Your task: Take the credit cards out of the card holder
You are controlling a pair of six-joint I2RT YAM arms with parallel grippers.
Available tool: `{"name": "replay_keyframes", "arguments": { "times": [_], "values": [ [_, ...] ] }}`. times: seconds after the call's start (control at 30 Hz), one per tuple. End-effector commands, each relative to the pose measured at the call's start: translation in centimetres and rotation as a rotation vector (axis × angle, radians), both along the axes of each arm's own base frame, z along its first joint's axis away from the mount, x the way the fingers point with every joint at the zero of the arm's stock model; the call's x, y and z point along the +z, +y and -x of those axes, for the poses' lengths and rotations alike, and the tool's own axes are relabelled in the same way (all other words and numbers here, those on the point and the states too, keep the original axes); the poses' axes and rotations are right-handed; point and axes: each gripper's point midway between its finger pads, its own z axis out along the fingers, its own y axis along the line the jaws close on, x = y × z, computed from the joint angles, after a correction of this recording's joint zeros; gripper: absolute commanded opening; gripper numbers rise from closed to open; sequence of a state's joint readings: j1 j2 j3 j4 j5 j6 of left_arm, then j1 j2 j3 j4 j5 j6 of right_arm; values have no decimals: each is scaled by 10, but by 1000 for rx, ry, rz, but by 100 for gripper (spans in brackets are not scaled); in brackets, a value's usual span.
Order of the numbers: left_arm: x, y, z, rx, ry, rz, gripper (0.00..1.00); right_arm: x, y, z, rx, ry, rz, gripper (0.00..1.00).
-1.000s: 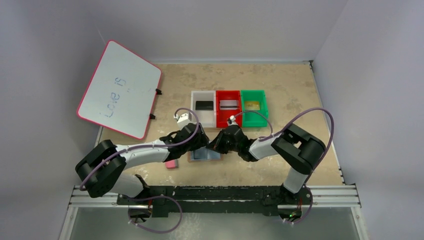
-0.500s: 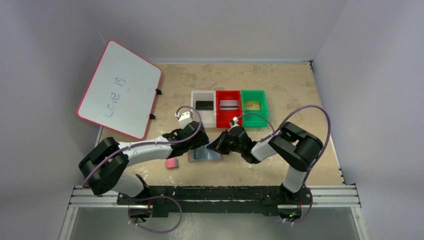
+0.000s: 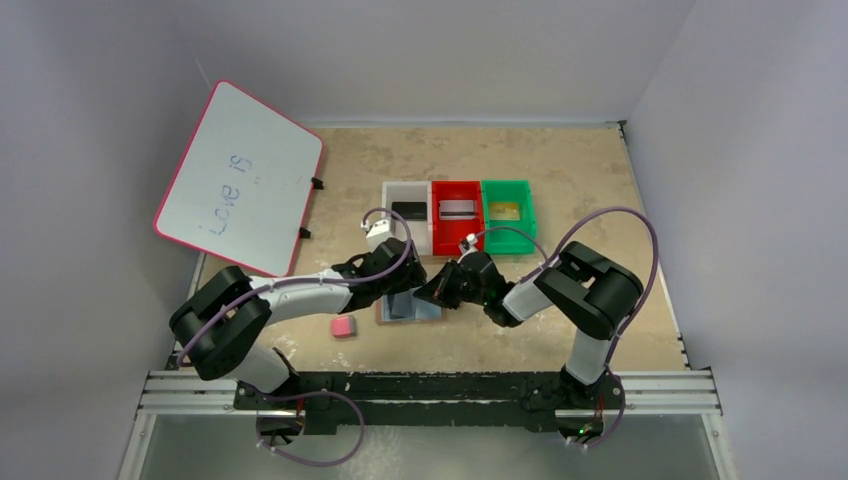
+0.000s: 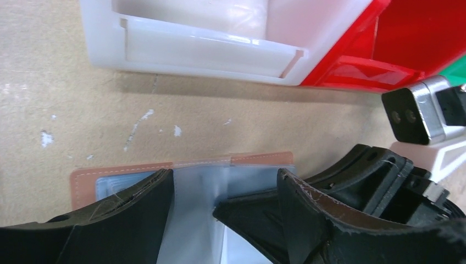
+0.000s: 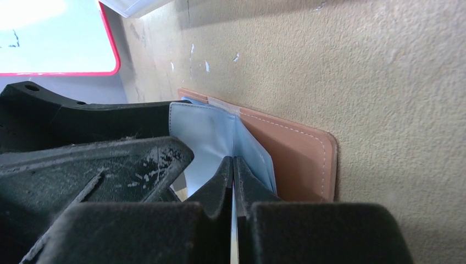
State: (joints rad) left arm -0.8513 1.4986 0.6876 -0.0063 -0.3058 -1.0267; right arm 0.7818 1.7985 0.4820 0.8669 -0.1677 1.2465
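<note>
— Where's the card holder (image 3: 422, 311)?
— Lying open just before the bins (image 3: 457, 185), long side left to right. Left gripper (image 4: 222, 190) straddles its sleeves (image 5: 203, 132), jaws spread; right gripper (image 5: 233, 162), fingers pressed together, noses in between them from the right.

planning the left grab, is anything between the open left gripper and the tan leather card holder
The right gripper, shut on a blue clear sleeve, sits between the left gripper fingers above the tan leather card holder.
</note>
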Motion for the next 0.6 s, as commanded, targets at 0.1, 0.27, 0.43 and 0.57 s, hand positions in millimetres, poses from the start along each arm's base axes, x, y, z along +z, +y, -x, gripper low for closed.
{"name": "replay_keyframes", "arguments": {
  "times": [0.1,0.27,0.43,0.57],
  "values": [
    [2,-19,29,-123,84,115,66,-88,-77,36,-44,190,384,0],
    [7,-18,35,-131,98,130,65,-78,-73,31,-31,151,368,0],
    [9,-19,40,-156,106,135,65,-57,-65,20,-4,57,341,1],
    [9,-21,41,-164,110,142,64,-33,-62,9,-23,-19,309,12]
  ]
}}
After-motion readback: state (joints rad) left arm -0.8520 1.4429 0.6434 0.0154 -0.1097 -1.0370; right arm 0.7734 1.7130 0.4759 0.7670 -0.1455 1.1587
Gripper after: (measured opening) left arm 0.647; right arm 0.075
